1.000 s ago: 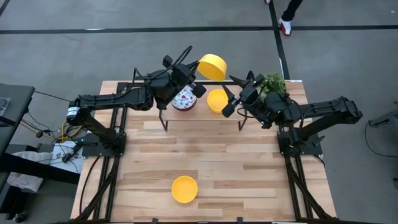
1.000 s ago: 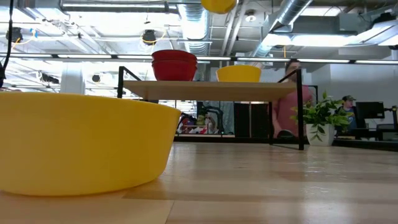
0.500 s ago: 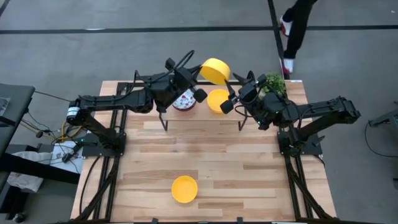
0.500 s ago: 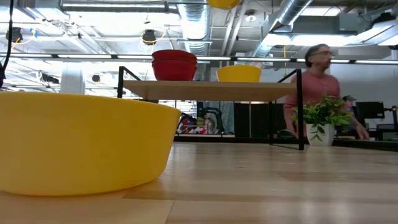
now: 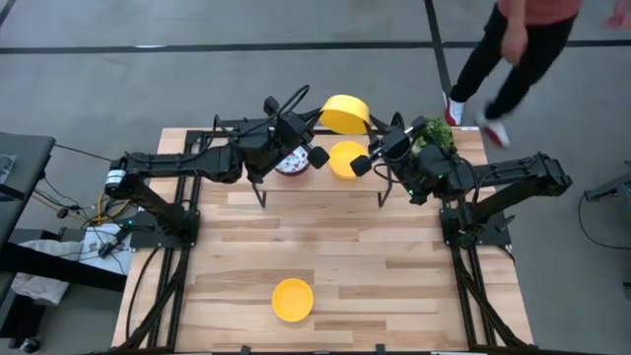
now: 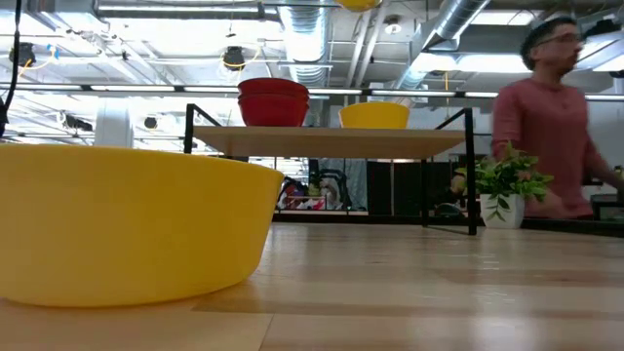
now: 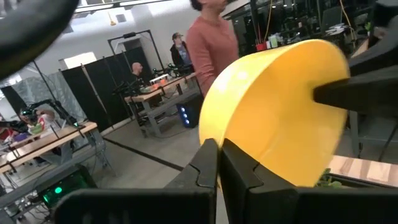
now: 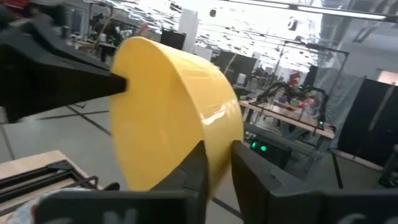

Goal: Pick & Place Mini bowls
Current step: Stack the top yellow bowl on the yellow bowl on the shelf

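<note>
the high view shows the lifted yellow bowl above the shelf, pinched at its rim by both the left gripper and the right gripper. the low view shows red bowls on the shelf.

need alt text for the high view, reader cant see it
Both grippers, left and right, clamp one yellow bowl above a shelf holding another yellow bowl and a speckled one. A third sits near the table's front edge.

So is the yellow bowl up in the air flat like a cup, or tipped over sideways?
Tipped sideways. The held yellow bowl stands on edge above the shelf, with the left gripper and right gripper each pinching its rim.
</note>
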